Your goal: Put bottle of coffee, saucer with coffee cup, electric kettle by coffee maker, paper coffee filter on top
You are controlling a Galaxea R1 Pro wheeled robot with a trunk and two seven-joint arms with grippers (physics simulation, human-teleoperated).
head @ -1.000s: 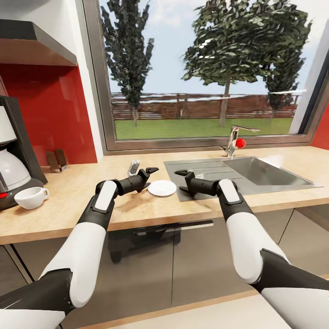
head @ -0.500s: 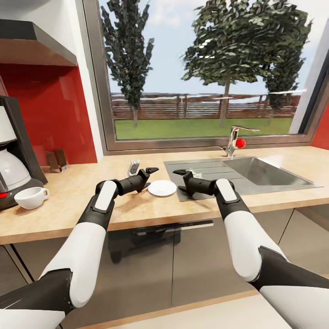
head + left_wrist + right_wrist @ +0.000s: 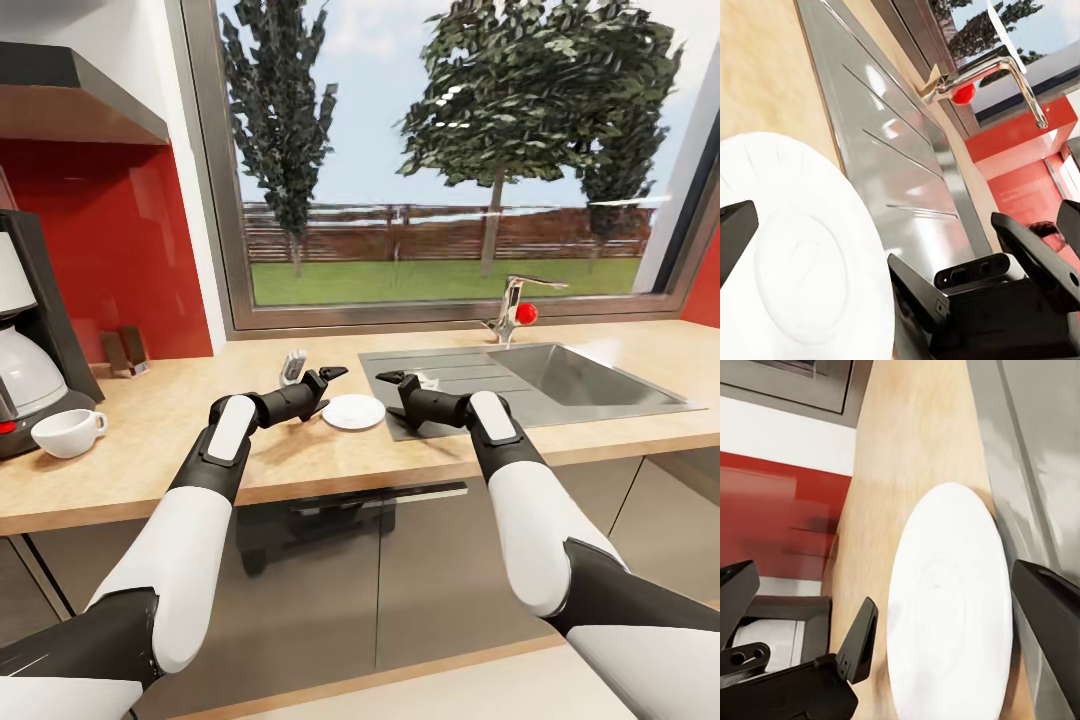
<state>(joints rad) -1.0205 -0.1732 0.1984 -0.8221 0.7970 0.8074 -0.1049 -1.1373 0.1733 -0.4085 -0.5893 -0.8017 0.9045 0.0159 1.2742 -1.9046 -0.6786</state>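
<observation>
The small flat round white saucer is seen lying on the tan wood-look counter between the two pincers, just beside each. The left pincer and right pincer are both spread open, with nothing held.

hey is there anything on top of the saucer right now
Nothing rests on the saucer; its top is bare white. The coffee cup sits apart on the countertop by the coffee maker. Under the saucer is hidden.
</observation>
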